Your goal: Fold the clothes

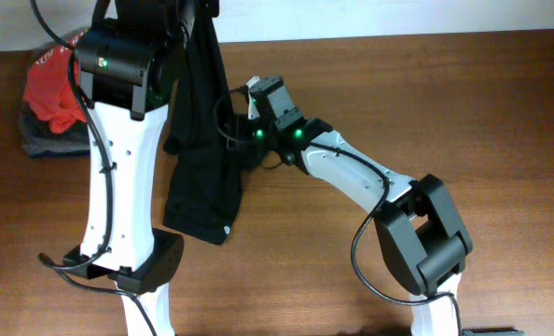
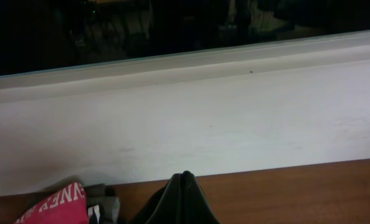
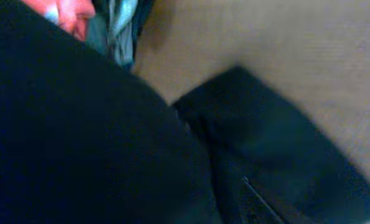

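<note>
The black T-shirt (image 1: 202,177) hangs in a long bunched strip from the top edge of the overhead view down to the table, with a small white logo (image 1: 227,227) near its lower end. My left gripper (image 1: 187,17) is raised at the back and holds the shirt's top; in the left wrist view a peak of black fabric (image 2: 185,199) rises between its jaws. My right gripper (image 1: 243,140) is pressed against the shirt's right edge at mid height. Black fabric (image 3: 79,124) covers much of the right wrist view and hides its fingers.
A red garment with white lettering (image 1: 58,89) lies on folded grey and dark garments (image 1: 44,140) at the table's back left; they also show in the left wrist view (image 2: 54,206). A white wall ledge (image 2: 185,106) runs behind the wooden table (image 1: 463,103).
</note>
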Robot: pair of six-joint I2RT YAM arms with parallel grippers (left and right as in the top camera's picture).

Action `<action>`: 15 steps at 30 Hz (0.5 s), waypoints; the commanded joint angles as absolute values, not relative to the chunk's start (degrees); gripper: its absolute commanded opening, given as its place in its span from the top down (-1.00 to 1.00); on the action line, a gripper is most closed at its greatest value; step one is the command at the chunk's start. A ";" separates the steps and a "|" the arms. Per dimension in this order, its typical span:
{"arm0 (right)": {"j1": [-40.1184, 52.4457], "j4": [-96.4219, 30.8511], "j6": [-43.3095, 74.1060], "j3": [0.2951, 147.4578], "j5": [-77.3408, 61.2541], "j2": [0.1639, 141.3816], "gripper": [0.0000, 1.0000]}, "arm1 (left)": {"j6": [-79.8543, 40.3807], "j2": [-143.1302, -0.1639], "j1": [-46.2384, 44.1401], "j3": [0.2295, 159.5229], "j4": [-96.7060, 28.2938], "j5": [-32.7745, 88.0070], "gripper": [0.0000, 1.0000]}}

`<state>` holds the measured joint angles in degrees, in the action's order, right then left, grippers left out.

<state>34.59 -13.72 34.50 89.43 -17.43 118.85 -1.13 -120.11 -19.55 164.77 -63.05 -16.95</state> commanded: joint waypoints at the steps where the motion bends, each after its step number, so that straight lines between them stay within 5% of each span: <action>1: 36.95 -15.42 34.79 89.38 -18.09 119.44 -0.21 | -0.21 -117.82 -19.81 165.53 -62.65 -16.99 0.99; 12: 37.52 -21.71 34.81 88.29 -14.87 119.44 -0.19 | -0.21 -117.71 -19.70 165.53 -63.11 -19.88 0.99; 15: 37.19 -21.82 34.79 88.27 -13.63 119.44 -0.03 | -0.19 -117.60 -19.70 165.53 -63.61 -20.01 0.99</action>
<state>37.54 -21.96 34.41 88.90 -16.14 119.00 -1.13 -120.09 -19.55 164.77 -63.61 -18.72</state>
